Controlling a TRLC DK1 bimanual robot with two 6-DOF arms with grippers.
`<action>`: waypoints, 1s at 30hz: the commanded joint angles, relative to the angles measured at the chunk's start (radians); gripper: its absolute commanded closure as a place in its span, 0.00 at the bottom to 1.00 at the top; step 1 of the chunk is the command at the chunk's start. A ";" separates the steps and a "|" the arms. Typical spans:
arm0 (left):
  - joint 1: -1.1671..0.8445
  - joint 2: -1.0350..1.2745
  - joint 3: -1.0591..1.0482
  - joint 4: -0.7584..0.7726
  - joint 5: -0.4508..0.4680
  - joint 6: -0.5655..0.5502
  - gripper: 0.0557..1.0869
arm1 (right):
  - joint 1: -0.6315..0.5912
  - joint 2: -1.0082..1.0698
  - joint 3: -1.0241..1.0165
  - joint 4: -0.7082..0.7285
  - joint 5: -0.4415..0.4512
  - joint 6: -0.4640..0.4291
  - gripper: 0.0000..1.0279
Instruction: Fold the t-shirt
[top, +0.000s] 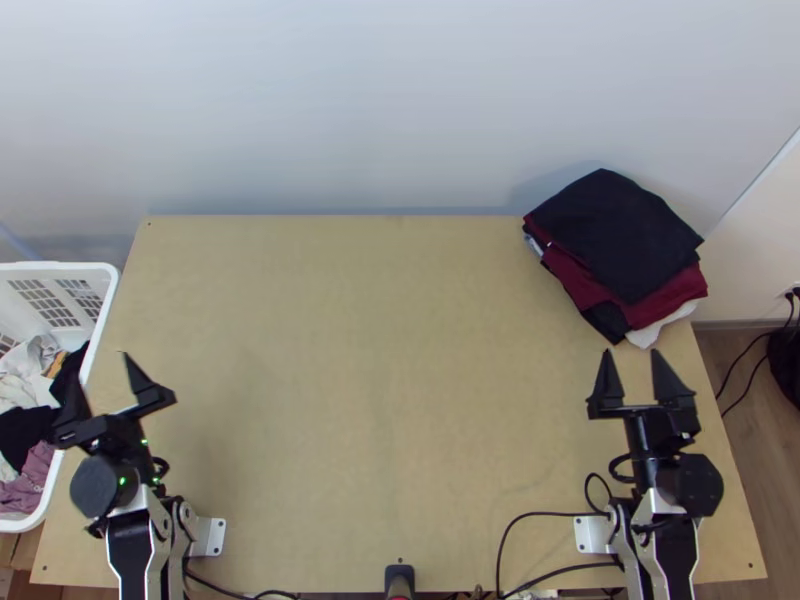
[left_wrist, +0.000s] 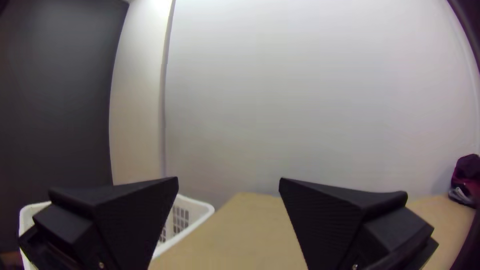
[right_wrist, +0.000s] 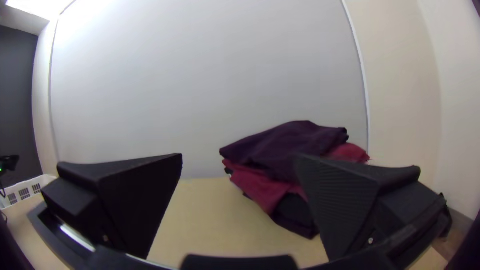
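Your left pincer (top: 100, 367): released
Your right pincer (top: 631, 350): released
Folded black cloth garment (top: 615, 230): atop maroon-and-dark cloth stack (top: 675, 293), your wooden bench's (top: 380, 350) far right corner
Long axis: slants far-left to near-right

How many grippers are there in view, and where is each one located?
2. The left gripper hangs open by the white basket, at the table's left edge; the right gripper hangs open just nearside of the stacked clothes.
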 joint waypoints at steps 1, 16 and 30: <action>-0.034 -0.007 -0.043 -0.116 0.013 -0.095 0.05 | 0.008 -0.007 -0.043 -0.093 0.012 -0.004 0.03; -0.040 -0.006 -0.040 -0.131 0.030 -0.092 0.05 | -0.005 -0.004 -0.037 -0.134 0.035 -0.013 0.03; -0.039 -0.006 -0.040 -0.131 0.030 -0.092 0.05 | -0.005 -0.004 -0.037 -0.134 0.035 -0.013 0.03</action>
